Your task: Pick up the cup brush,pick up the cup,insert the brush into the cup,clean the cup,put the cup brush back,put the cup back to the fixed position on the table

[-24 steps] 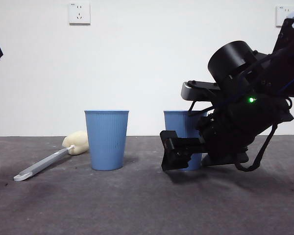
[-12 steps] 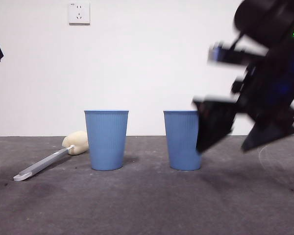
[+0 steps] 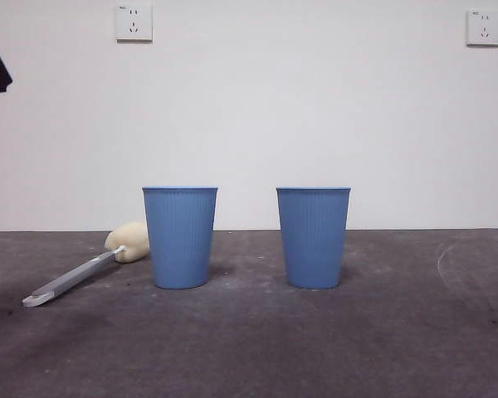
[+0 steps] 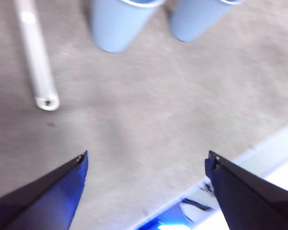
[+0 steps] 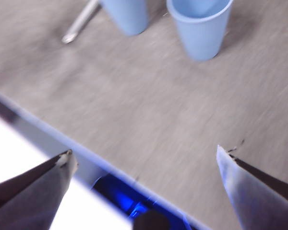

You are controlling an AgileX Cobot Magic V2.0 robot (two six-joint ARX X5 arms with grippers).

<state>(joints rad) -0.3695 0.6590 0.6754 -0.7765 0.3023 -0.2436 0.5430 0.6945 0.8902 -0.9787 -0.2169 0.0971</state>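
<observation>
Front view: two upright cups [image 3: 180,237] [image 3: 313,237]

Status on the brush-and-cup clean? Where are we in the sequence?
Looks finished. Cup brush lies flat on the table, sponge head behind the left cup. The right cup stands upright on its own. Nothing in hand: left end effector and right end effector are both open, pulled back off the things. Nothing visibly left.

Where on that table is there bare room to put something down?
The table is bare in front of both cups and right of the right-hand cup. A narrower gap lies between that and the left-hand cup. The cup brush crowds the left.
</observation>
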